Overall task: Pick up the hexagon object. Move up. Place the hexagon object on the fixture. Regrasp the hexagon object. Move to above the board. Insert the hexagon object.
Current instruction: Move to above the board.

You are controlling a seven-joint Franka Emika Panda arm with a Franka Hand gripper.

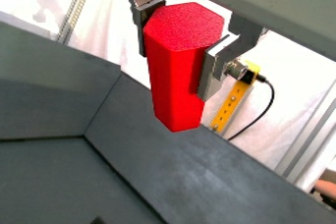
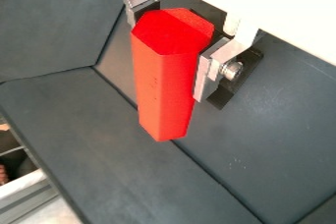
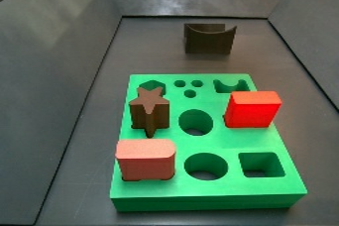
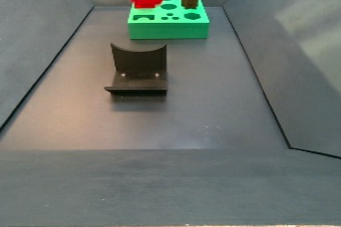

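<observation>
My gripper is shut on the hexagon object, a bright red hexagonal bar that hangs lengthwise below the fingers. Both wrist views show this grip, with the bar held in the air above the dark floor. Neither side view shows the gripper, but the bar shows in a side view. The fixture, a dark block with a U-shaped notch, stands on the floor apart from the board, and shows in both side views. The green board lies flat with several cut-out holes; it also shows at the far end in a side view.
On the board stand a dark brown star block, a larger red cube and a salmon-pink rounded block. Sloping dark walls enclose the floor. A black cable shows beyond the wall.
</observation>
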